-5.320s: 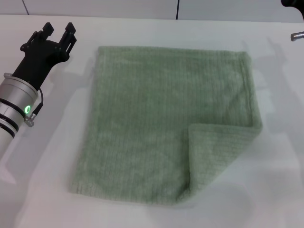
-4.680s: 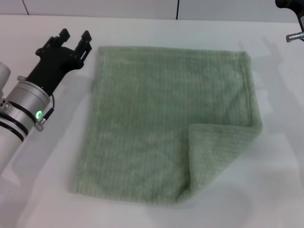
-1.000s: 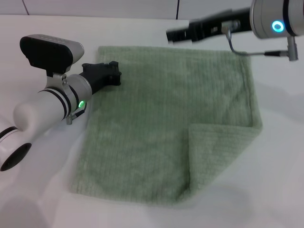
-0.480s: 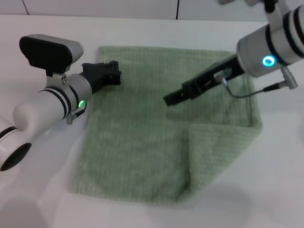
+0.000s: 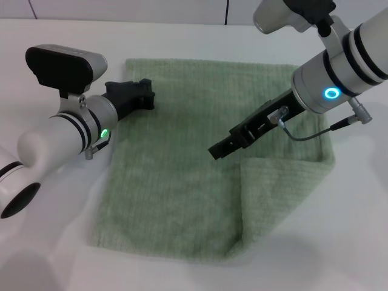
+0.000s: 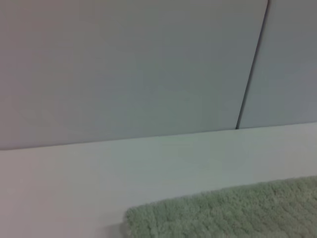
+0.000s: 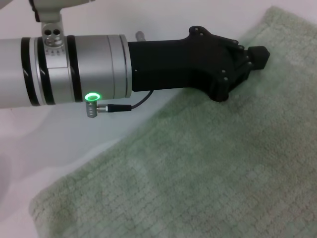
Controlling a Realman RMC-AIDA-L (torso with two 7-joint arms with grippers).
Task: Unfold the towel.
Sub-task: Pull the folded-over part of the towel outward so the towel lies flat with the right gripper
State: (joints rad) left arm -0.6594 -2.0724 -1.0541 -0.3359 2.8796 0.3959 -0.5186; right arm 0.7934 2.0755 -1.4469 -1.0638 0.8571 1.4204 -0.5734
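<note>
One towel is lying flat on the white table, filling the middle of the head view; it is pale green and ribbed. Its near right corner is lying doubled back over the cloth as a triangular flap, hiding whatever part of the towel sits beneath it. All other edges are lying in the open.

Two grippers are showing, one per arm. The right gripper is reaching in from the far right and pointing down toward the middle of the towel, its tip sitting just beside the inner corner of the flap. Whether it is touching the cloth, and whether its fingers are apart or together, cannot be told: the tip is reading as a single dark block. A blue ring light is glowing on that arm.

The left gripper is lying over the far left corner of the towel. In the right wrist view it is appearing closed, fingers drawn together with nothing between them, resting on or just over the cloth. A green light is glowing on its arm.

The left wrist view is showing only a far strip of towel, the table and one grey wall beyond, with a dark seam; no fingers are appearing there.
</note>
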